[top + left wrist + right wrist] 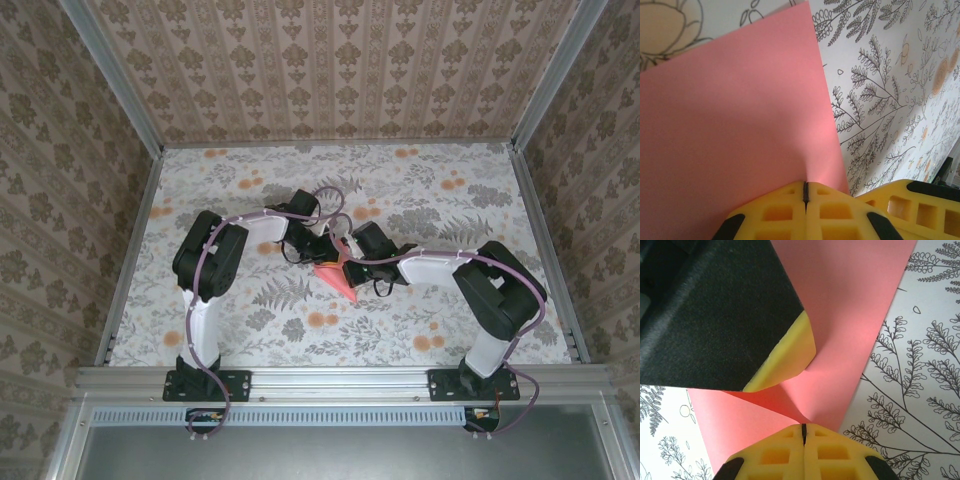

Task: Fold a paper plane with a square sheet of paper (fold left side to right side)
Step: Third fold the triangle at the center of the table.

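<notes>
Gripping thin salmon-pink square paper sheet (338, 282) with left pincer (805, 186) and right pincer (803, 427), both closed tight on it, meeting side by side over flower-printed worktop (400, 190).

The top view is lit evenly and softly from above, without glare; only faint, diffuse shadows are cast under the arms (210, 260) onto the worktop (260, 335). The straight frame rails (128, 250) are splayed outward toward the corners. The 2 wrist views are brightly lit. A soft shadow is laid across the square sheet of paper (730, 130) near the left gripper (805, 192). The print farthest from the lens is rendered blurred.
</notes>
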Robot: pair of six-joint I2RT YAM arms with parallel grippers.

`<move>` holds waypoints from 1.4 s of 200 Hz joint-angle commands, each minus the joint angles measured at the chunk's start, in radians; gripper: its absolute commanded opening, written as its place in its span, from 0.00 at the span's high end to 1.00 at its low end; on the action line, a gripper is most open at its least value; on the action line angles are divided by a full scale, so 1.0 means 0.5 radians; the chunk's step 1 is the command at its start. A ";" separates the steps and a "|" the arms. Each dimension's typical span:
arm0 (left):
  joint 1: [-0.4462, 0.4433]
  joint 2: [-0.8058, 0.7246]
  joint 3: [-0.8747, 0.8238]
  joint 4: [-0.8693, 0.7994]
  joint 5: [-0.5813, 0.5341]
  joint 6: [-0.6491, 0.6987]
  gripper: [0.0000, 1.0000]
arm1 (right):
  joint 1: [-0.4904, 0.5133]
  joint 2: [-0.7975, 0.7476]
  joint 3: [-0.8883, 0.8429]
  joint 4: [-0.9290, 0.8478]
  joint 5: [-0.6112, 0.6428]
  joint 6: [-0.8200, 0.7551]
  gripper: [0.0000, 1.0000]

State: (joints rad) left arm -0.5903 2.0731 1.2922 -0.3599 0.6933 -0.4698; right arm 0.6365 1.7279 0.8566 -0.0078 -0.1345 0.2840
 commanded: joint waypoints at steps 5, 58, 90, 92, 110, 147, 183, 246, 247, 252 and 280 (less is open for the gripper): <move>-0.025 0.081 0.000 -0.051 -0.086 0.019 0.98 | -0.009 0.057 0.062 -0.055 0.021 -0.034 1.00; -0.028 0.077 0.004 -0.047 -0.080 0.019 0.98 | -0.006 0.097 0.075 -0.117 0.008 -0.047 1.00; -0.028 0.060 0.016 -0.063 -0.082 0.024 0.96 | 0.006 0.106 0.041 -0.163 0.005 -0.045 1.00; -0.028 0.058 0.018 -0.065 -0.080 0.027 0.96 | 0.006 0.106 0.039 -0.165 0.003 -0.045 1.00; -0.023 0.032 0.061 -0.120 -0.086 0.059 0.93 | 0.015 0.112 0.018 -0.180 -0.001 -0.036 1.00; 0.040 -0.057 0.220 -0.278 -0.087 0.152 0.84 | 0.022 0.109 0.002 -0.207 -0.007 -0.039 1.00; 0.129 -0.198 0.257 -0.331 -0.116 0.206 0.79 | 0.028 0.114 0.031 -0.265 -0.040 -0.066 1.00; 0.124 -0.584 -0.352 0.141 0.087 0.076 0.90 | 0.034 0.122 0.044 -0.285 -0.038 -0.075 1.00; 0.123 -0.587 -0.361 0.150 0.093 0.072 0.90 | 0.034 0.122 0.044 -0.285 -0.038 -0.075 1.00; 0.114 -0.601 -0.396 0.195 0.113 0.061 0.90 | 0.034 0.124 0.043 -0.285 -0.038 -0.078 1.00; 0.051 -0.607 -0.505 0.382 0.185 0.006 0.90 | 0.034 0.129 0.046 -0.290 -0.035 -0.077 1.00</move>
State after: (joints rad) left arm -0.5396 1.7809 1.0733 -0.2916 0.7181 -0.4313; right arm 0.6441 1.7542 0.8822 -0.0456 -0.1387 0.2611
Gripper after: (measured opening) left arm 0.096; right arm 0.046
